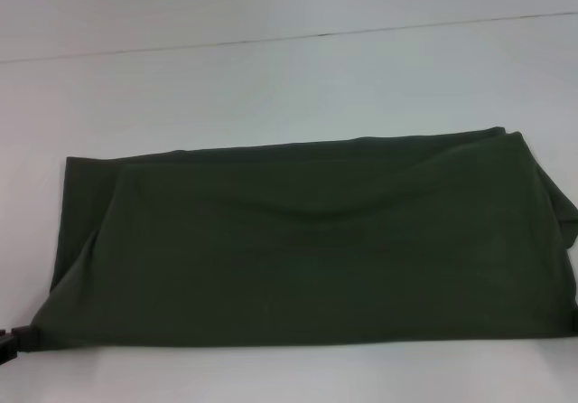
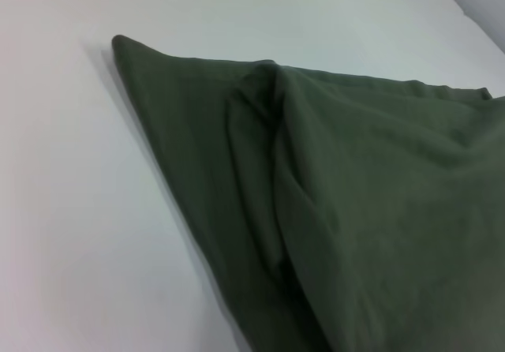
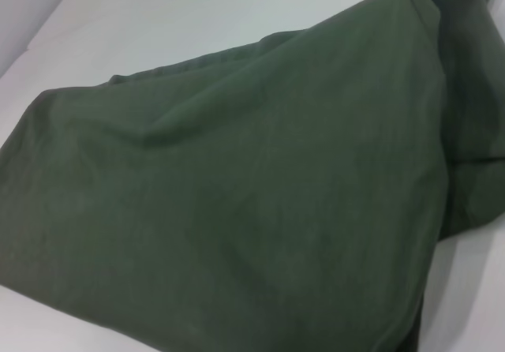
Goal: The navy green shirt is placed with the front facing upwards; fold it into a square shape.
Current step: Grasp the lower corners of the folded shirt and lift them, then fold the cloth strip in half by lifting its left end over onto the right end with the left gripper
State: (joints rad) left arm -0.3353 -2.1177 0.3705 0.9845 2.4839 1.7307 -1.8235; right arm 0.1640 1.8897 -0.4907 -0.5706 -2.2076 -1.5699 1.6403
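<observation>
Navy green shirt [image 1: 307, 240], dark olive cotton, lies folded into a wide plain band across the white table [image 1: 271, 78], no print showing, soft creases, layered edge at its right end. Left gripper [image 1: 11, 340], black, touches its near-left corner; jaws shut. Right gripper unseen.

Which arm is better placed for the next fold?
Left, likely. The left hand sits at the near left corner of the shirt. The shirt is a wide rectangle on the table. The right hand isn't visible.
</observation>
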